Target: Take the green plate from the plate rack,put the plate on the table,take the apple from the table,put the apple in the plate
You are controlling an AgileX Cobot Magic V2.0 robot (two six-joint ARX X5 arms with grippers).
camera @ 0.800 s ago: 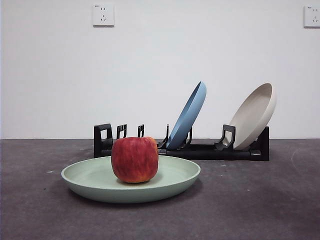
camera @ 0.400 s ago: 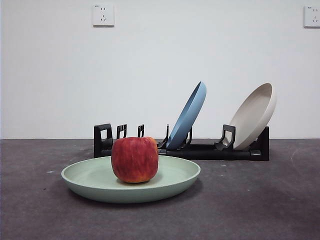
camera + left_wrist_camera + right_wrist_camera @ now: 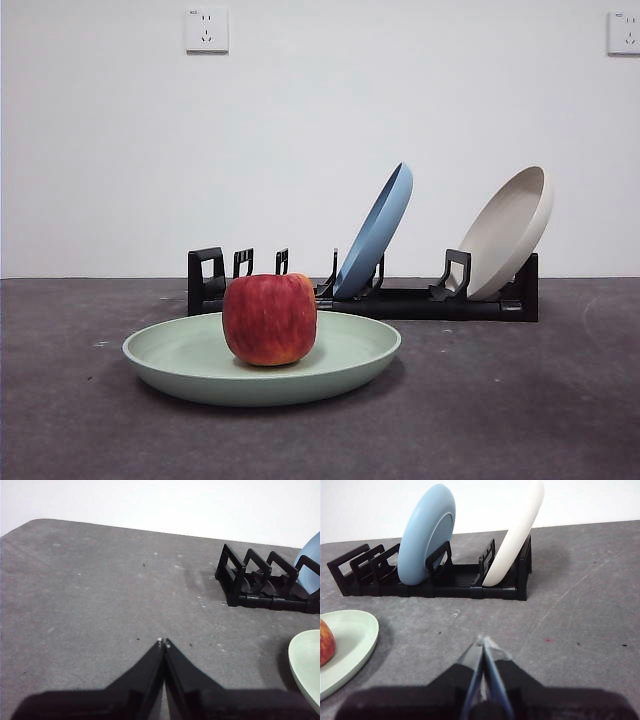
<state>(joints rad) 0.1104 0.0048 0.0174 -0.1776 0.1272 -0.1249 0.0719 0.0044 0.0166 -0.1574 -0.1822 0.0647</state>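
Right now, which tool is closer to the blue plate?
Probably right. The right tool sits shut, facing the blue plate in the plate rack. The left tool, also shut, sees only the plate's edge past the rack's empty end.

Looks like a lab or test bench rather than a kitchen — bare white wall (image 3: 320, 130) with two wall sockets (image 3: 206, 30), speckled dark grey table (image 3: 520, 400) carrying just a black plate rack (image 3: 400, 300), plates and one apple (image 3: 269, 319) — staged, not lived in.
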